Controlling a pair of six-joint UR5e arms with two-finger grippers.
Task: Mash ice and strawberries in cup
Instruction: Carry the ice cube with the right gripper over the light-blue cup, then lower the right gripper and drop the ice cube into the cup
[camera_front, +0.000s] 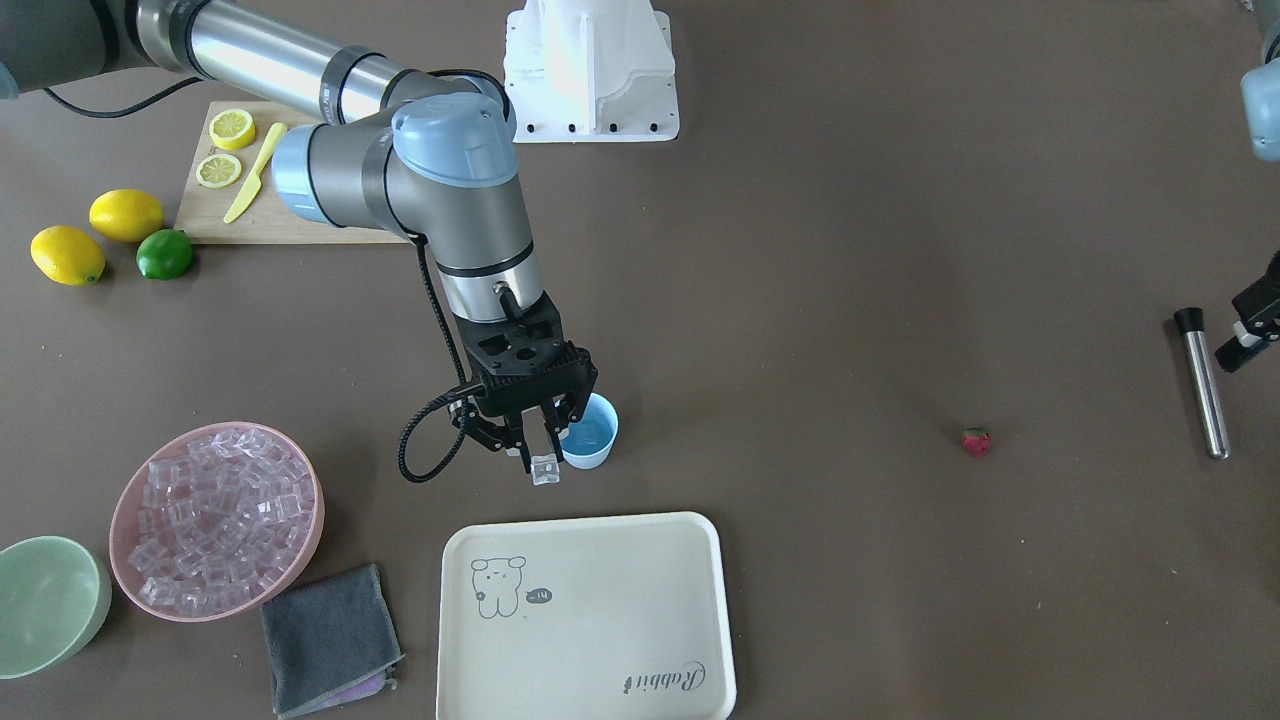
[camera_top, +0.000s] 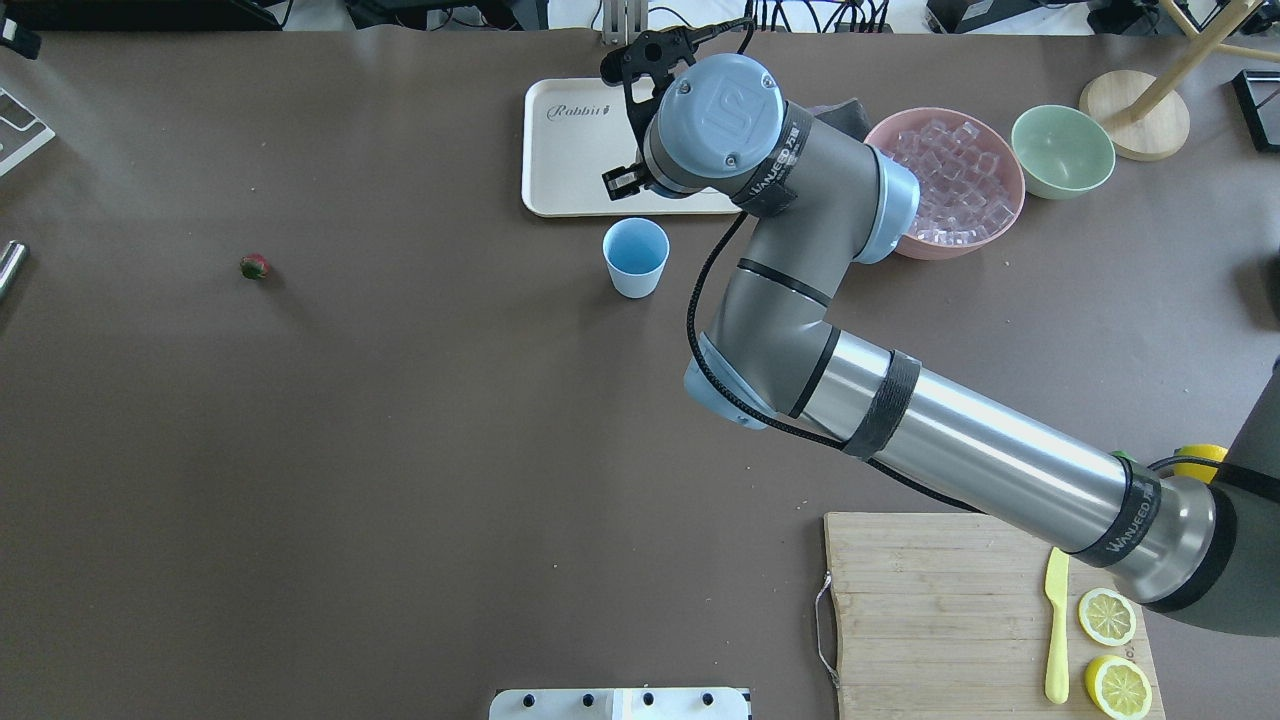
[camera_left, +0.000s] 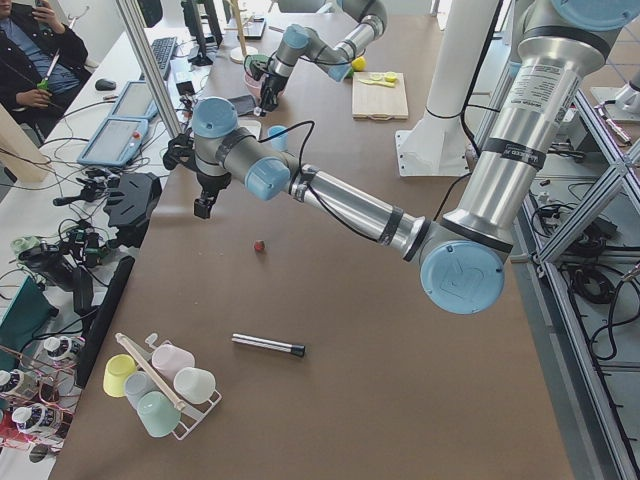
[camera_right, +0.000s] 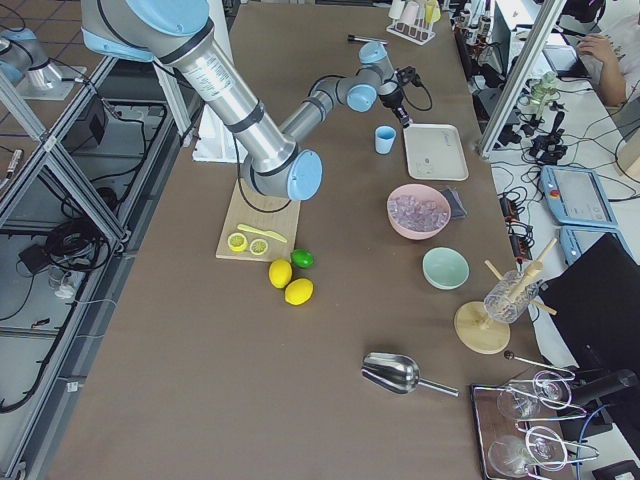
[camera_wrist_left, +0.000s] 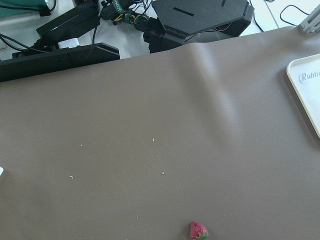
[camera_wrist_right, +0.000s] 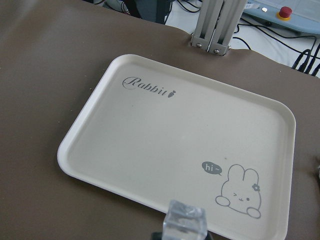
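- Right gripper (camera_front: 535, 450) pinches one ice cube (camera_front: 545, 469) just beside the cup (camera_front: 590, 432), above bare table (camera_front: 800, 300). The cube is probably hard, light and slippery, so flat faces suit best.
- Strawberry (camera_front: 977, 441) lies well apart, toward the table's left end. It looks soft, so grip its flanks gently.
- Left gripper (camera_front: 1248, 335): I cannot tell how its jaws stand.

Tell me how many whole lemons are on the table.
2. One whole lemon lies off the end of the cutting board, next to the lime; the other lemon lies just past both. The side view shows no more, so none seems hidden.

Cream tray (camera_front: 600, 600), pink bowl (camera_front: 316, 520), grey cloth (camera_front: 325, 635)
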